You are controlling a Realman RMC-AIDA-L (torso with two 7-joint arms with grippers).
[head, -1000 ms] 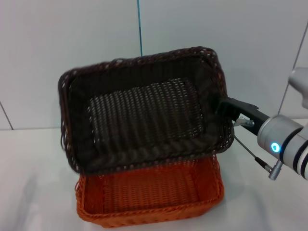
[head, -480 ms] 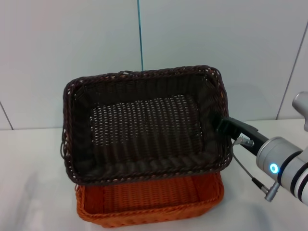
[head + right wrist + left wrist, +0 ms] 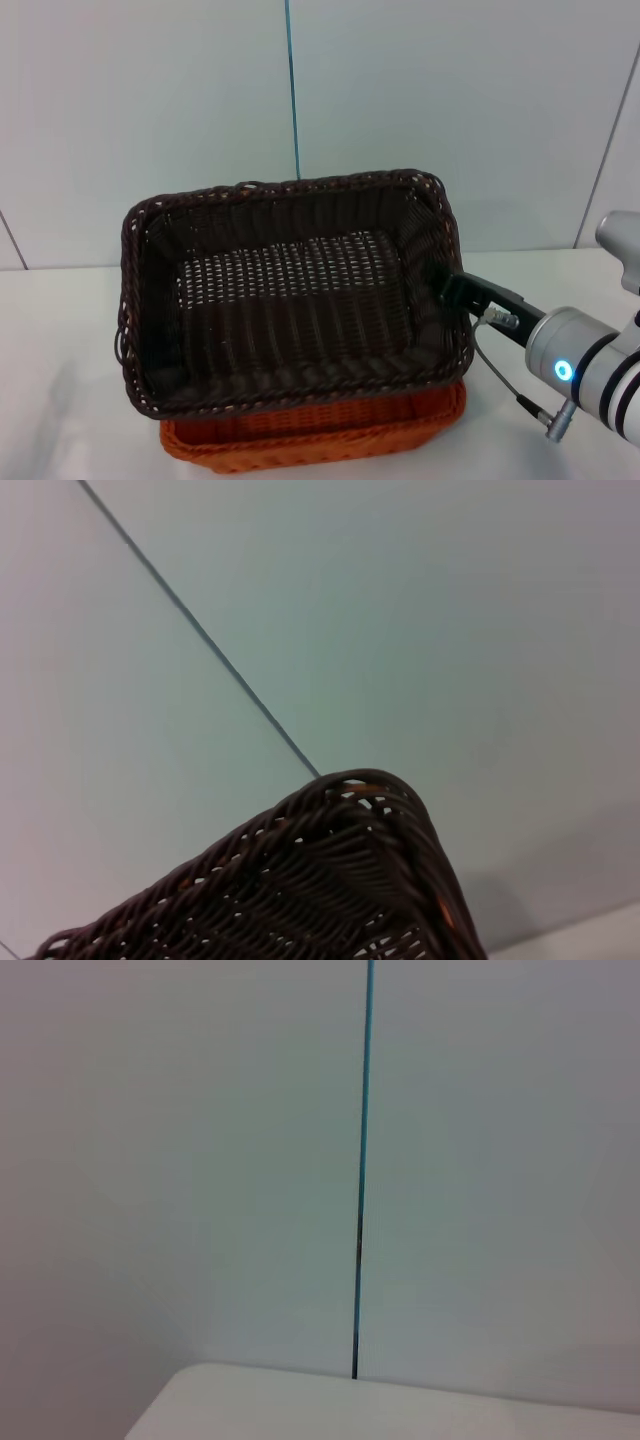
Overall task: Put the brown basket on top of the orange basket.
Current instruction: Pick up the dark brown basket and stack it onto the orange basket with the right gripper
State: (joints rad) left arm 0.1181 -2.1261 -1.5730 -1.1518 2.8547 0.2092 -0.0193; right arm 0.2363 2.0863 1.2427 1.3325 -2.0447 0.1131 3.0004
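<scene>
Centre frame in the head view, one dark brown rectangular wicker basket sits over one bright orange rectangular wicker basket, whose front shows below. The right gripper clamps the brown basket's right rim. The right wrist view shows only a brown corner.

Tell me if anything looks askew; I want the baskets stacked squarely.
Yes. The brown basket sits skewed over the orange basket: it overhangs on the robot's left and far sides, leaving only the orange near rim showing. The right gripper holds its right rim. Nothing looks damaged or spilled.
</scene>
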